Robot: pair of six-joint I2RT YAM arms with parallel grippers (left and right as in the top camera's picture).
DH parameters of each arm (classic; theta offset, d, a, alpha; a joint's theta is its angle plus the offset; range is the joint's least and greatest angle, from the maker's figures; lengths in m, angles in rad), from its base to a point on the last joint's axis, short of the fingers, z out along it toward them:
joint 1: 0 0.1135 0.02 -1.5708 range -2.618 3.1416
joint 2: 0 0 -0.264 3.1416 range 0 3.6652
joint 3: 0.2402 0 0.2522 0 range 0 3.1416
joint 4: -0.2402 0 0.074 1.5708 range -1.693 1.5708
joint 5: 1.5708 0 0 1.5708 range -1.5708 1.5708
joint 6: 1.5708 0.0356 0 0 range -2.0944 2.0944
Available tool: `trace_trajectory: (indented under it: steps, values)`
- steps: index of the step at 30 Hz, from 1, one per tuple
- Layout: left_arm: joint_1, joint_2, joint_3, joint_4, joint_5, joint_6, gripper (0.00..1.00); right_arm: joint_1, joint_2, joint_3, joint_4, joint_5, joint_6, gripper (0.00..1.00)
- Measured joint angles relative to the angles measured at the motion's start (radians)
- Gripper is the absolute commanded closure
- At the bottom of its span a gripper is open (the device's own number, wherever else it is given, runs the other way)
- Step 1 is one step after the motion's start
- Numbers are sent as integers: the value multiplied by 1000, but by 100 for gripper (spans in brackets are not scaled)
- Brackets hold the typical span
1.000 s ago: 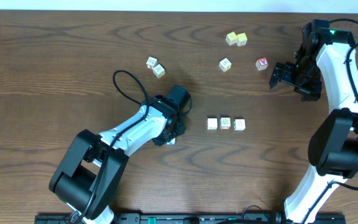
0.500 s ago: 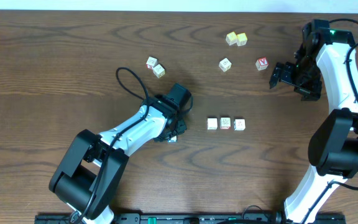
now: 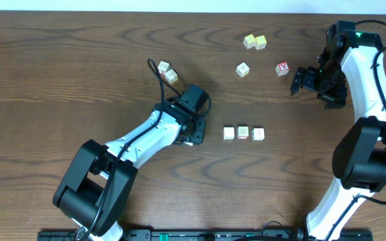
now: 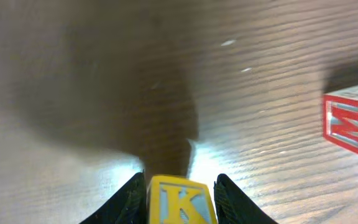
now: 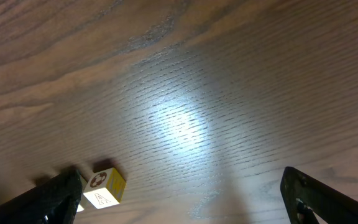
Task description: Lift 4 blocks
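My left gripper [image 3: 194, 137] is shut on a block [image 4: 180, 202] whose face shows a yellow K; its black fingers [image 4: 132, 200] press both sides. From overhead the gripper hides this block. Whether the block touches the table I cannot tell. Just right of it, three pale blocks stand in a row [image 3: 243, 132]; the nearest shows a red M side [image 4: 352, 120]. Two more pale blocks [image 3: 167, 71] lie at the back left and one [image 3: 242, 69] at the back middle. My right gripper [image 3: 297, 82] [image 5: 185, 208] stands open and empty at the far right.
Two yellowish cubes [image 3: 254, 41] sit at the back. A cube with a red letter [image 3: 283, 68] lies just left of my right gripper. In the right wrist view a small cube with a yellow side [image 5: 105, 186] rests beside the left finger. The left arm's cable [image 3: 158, 75] loops upward.
My left gripper has moved right and slightly back, toward the row of three, with the K block in it. Its cable loop swung to the right. The right arm has not moved.
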Motion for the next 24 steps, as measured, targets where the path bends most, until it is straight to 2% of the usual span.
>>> trace_trajectory:
  steps: [6, 10, 13, 18, 23, 24]
  values:
    - [0, 0, 0, 45, 8, 175, 44, 0, 0, 0, 0, 0, 0, 1]
    - [0, 0, 4, 49, 11, 235, 43, 0, 0, 0, 0, 0, 0, 1]
    - [0, -1, 29, 23, 11, 230, 43, 0, 0, 0, 0, 0, 0, 1]
    - [2, -60, 65, 5, 11, 69, 44, 0, 0, 0, 0, 0, 0, 1]
    - [5, -124, 84, -113, -4, -293, 45, 0, 0, 0, 9, 0, 0, 1]
    - [3, -122, 85, -150, -20, -377, 42, 0, 0, 0, 11, 0, 0, 1]
